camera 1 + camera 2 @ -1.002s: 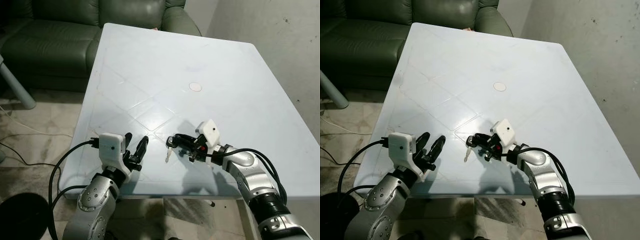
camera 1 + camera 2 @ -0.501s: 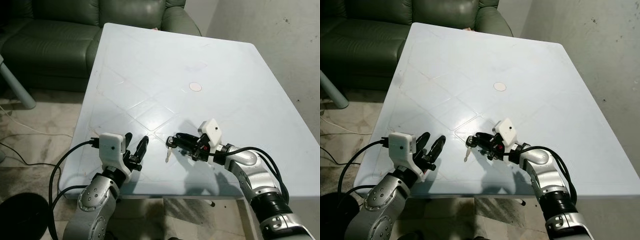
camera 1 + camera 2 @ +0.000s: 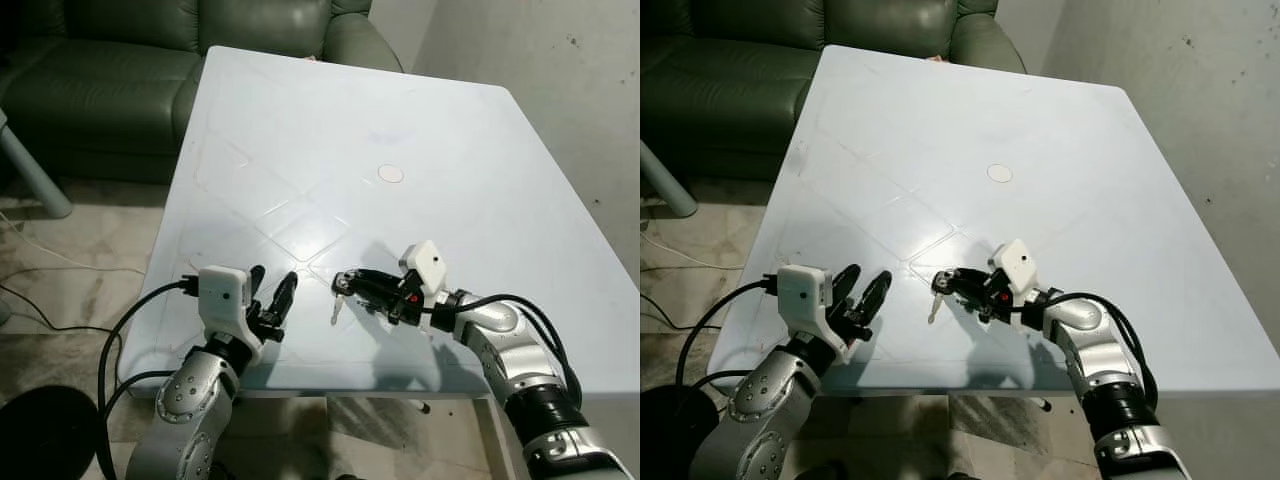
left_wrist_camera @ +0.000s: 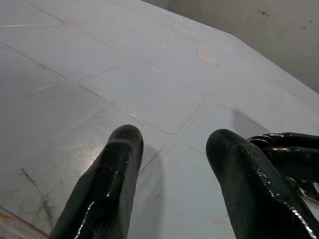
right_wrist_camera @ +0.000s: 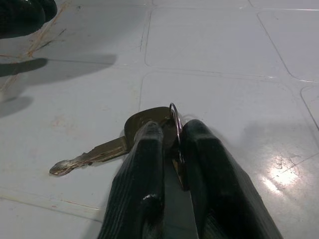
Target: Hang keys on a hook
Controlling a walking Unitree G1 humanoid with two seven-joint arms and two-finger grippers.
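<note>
A small bunch of keys (image 3: 338,301) on a metal ring lies near the front of the pale blue table (image 3: 330,130). My right gripper (image 3: 342,281) is slightly open around the keys at the ring end. In the right wrist view the keys (image 5: 107,147) show a silver blade sticking out flat on the table past the fingertips (image 5: 148,134). My left gripper (image 3: 270,290) stands open just left of the keys, low over the table's front edge. Its two black fingers (image 4: 113,174) are apart with nothing between them.
A dark green sofa (image 3: 110,70) stands behind the table on the left. A small round pink mark (image 3: 391,174) sits mid-table. Grey wall runs along the right. Cables (image 3: 40,270) and a dark round base (image 3: 45,435) lie on the floor at the left.
My right gripper has shifted slightly around the keys, its wrist turning a little to the right. The left arm has hardly moved.
</note>
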